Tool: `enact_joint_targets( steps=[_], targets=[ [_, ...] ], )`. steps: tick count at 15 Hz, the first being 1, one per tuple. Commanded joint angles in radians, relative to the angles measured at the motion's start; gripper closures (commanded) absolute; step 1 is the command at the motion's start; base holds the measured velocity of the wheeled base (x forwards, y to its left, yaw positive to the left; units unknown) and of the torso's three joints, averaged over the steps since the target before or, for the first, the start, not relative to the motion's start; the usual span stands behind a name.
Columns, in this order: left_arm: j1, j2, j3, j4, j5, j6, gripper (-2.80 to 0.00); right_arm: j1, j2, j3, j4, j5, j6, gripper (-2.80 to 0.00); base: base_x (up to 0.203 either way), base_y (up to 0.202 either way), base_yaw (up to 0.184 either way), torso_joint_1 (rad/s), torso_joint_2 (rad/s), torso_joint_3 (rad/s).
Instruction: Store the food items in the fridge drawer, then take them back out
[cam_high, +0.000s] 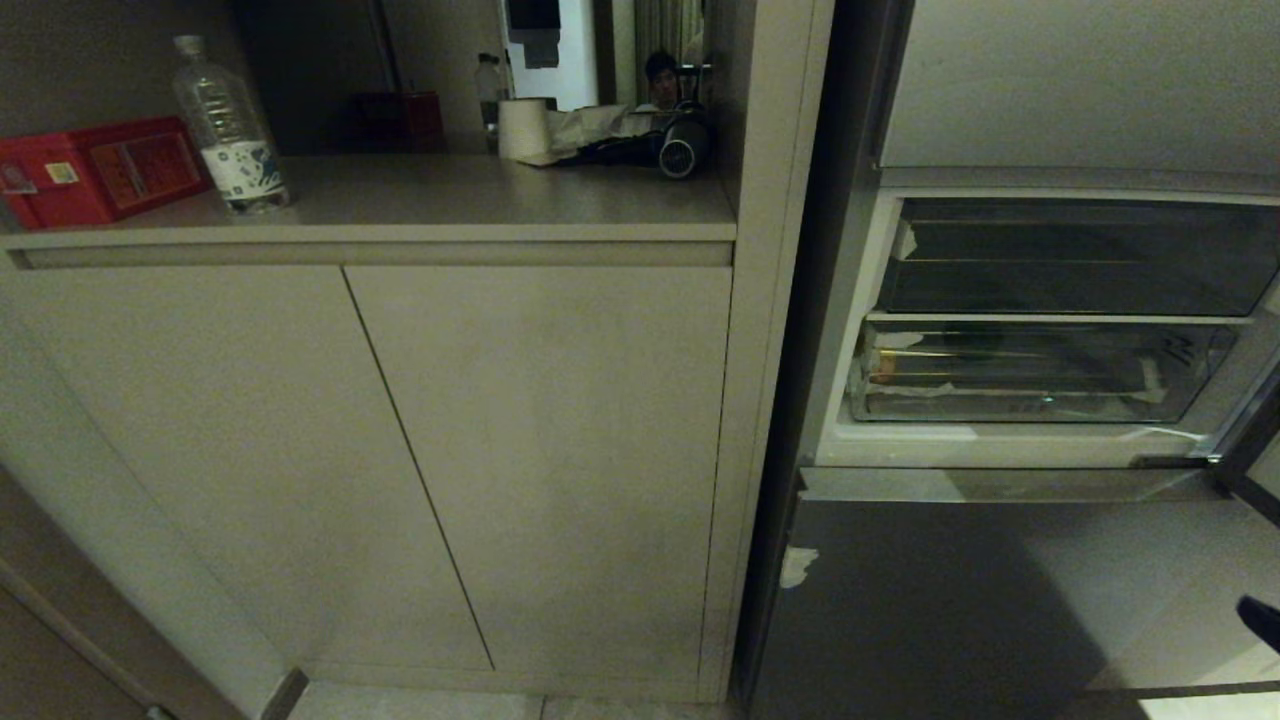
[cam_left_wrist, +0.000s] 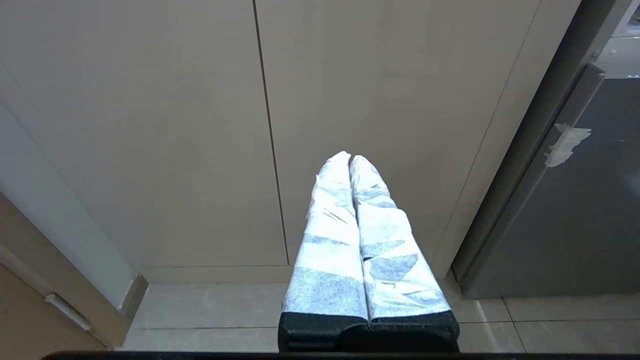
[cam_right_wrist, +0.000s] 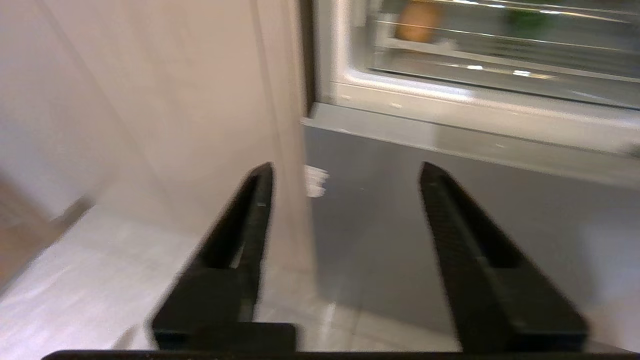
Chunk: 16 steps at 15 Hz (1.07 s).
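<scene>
The fridge drawer (cam_high: 1040, 385) is the lower clear bin in the open fridge compartment, at the right of the head view. Through its clear front (cam_right_wrist: 500, 55) show two food items: a tan-orange lump (cam_right_wrist: 419, 21) at its left end and a dark-green pepper (cam_right_wrist: 530, 17) further right. My right gripper (cam_right_wrist: 346, 167) is open and empty, low down in front of the grey lower fridge door and below the drawer. Only a dark tip of it (cam_high: 1262, 620) shows at the head view's right edge. My left gripper (cam_left_wrist: 349, 156), wrapped in white tape, is shut and empty, facing the cabinet doors.
A shallower clear bin (cam_high: 1080, 255) sits above the drawer. Beige cabinet doors (cam_high: 450, 450) fill the left. The counter above holds a water bottle (cam_high: 228, 125), a red box (cam_high: 95, 170) and a paper roll (cam_high: 524, 128). A person (cam_high: 660, 80) shows far behind.
</scene>
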Motion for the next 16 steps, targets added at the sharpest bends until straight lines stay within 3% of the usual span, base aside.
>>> enact_joint_targets(
  steps=[1,7,11,13,16],
  targets=[
    [0.000,0.002,0.000,0.000,0.000,0.000,0.00,0.000,0.412,-0.120,-0.082,0.035,-0.001,-2.80,0.000,0.000,0.000,0.000,0.00,0.000],
    [0.000,0.002,0.000,0.000,0.000,0.000,0.00,0.004,1.002,-0.250,-0.542,0.055,-0.003,-2.80,0.000,0.000,0.000,0.000,0.00,0.000],
    [0.000,0.002,0.000,0.000,-0.001,0.000,0.00,0.006,1.199,-0.275,-0.831,0.000,0.005,-2.80,0.000,0.000,0.000,0.000,0.00,0.000],
    [0.000,0.002,0.000,0.000,0.000,0.000,0.00,0.029,1.281,-0.279,-0.996,-0.080,0.015,-2.80,0.000,0.000,0.000,0.000,0.00,0.000],
    [0.000,0.002,0.000,0.000,0.000,0.000,0.00,0.061,1.346,-0.297,-1.070,-0.108,0.028,-2.80,0.000,0.000,0.000,0.000,0.00,0.000]
  ],
)
